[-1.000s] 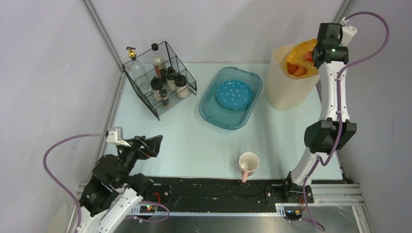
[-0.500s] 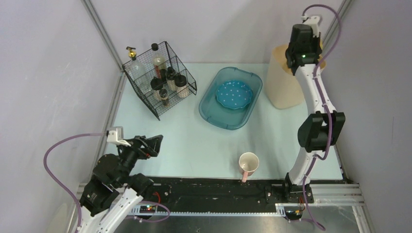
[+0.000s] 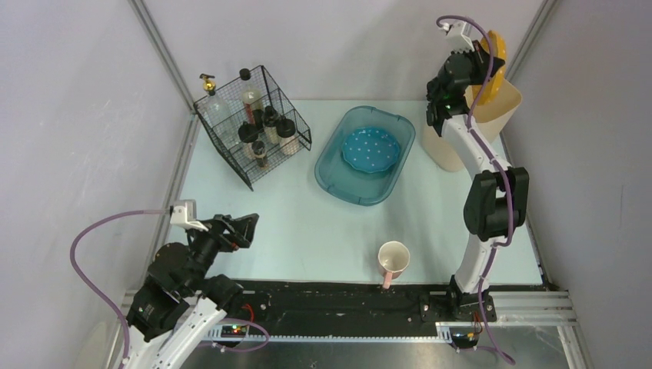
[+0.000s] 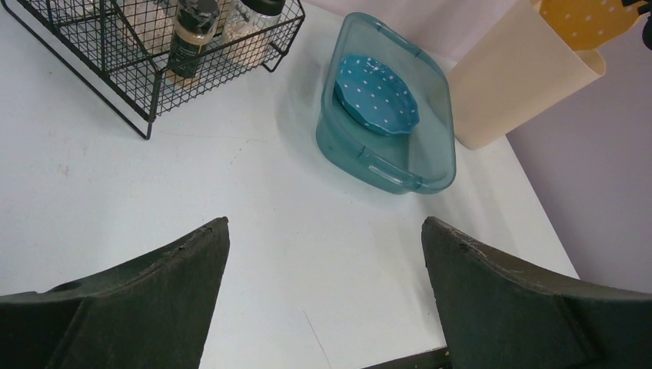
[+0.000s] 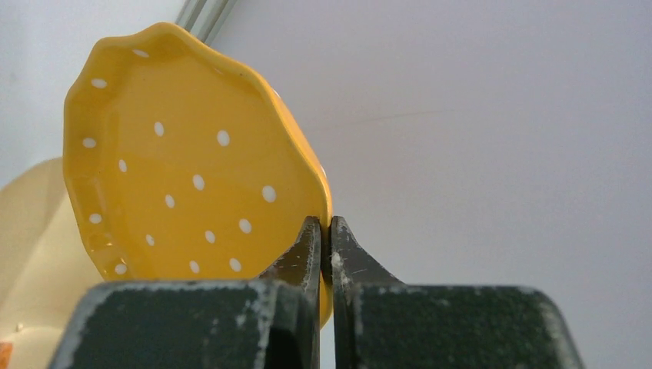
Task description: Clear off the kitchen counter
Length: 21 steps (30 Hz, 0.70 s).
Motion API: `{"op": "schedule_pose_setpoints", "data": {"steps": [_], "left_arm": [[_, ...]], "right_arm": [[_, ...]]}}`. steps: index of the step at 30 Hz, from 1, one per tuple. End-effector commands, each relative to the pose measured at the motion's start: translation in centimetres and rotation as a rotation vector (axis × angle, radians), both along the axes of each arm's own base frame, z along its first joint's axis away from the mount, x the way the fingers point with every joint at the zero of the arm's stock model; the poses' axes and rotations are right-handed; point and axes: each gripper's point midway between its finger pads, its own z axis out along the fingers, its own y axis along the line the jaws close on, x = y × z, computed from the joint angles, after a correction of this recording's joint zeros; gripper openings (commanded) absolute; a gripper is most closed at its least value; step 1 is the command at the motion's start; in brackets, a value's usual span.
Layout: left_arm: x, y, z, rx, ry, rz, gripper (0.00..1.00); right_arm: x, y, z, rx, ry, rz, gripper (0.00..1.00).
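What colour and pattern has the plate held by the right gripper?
The plate is yellow with small white dots, clearest in the right wrist view.

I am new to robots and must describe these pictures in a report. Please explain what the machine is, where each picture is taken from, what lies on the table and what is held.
These are two robot arms bolted at the near edge of a counter. One picture looks down from above; the other two come from a camera on each wrist. On the counter stand a wire basket of bottles, a teal tub with a blue plate inside, a beige bin and a cup. The left arm sits low, its jaws open and empty. The right arm is raised, its jaws shut on the rim of a yellow plate, on edge over the bin.
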Motion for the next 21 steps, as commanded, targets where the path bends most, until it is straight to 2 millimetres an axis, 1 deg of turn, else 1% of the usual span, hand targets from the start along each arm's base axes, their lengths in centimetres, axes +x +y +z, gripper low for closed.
{"op": "schedule_pose_setpoints", "data": {"steps": [1, 3, 6, 7, 10, 15, 21], "left_arm": [[0.2, -0.3, 0.4, -0.002, -0.01, -0.011, 0.98], [0.2, -0.3, 0.5, -0.001, -0.011, -0.011, 0.98], [0.2, -0.3, 0.5, -0.002, -0.012, -0.011, 0.98], [0.2, -0.3, 0.4, 0.0, -0.011, -0.012, 0.98], [0.2, -0.3, 0.4, 0.001, -0.008, -0.012, 0.98], [0.3, -0.4, 0.2, 0.008, 0.0, -0.013, 0.98], [0.4, -0.5, 0.1, 0.011, 0.007, -0.017, 0.98]], "right_arm": [[-3.6, 0.1, 7.8, -0.02, -0.303, -0.011, 0.0], [-3.9, 0.2, 8.2, -0.019, -0.321, -0.011, 0.0], [-4.8, 0.0, 9.1, 0.011, -0.373, -0.024, 0.0], [-5.1, -0.2, 9.2, 0.028, -0.385, -0.038, 0.0], [-6.4, -0.2, 10.4, 0.084, -0.465, -0.041, 0.0], [-7.5, 1.3, 12.5, 0.138, -0.547, 0.028, 0.0], [-9.2, 4.0, 16.4, 0.188, -0.642, 0.155, 0.0]]}}
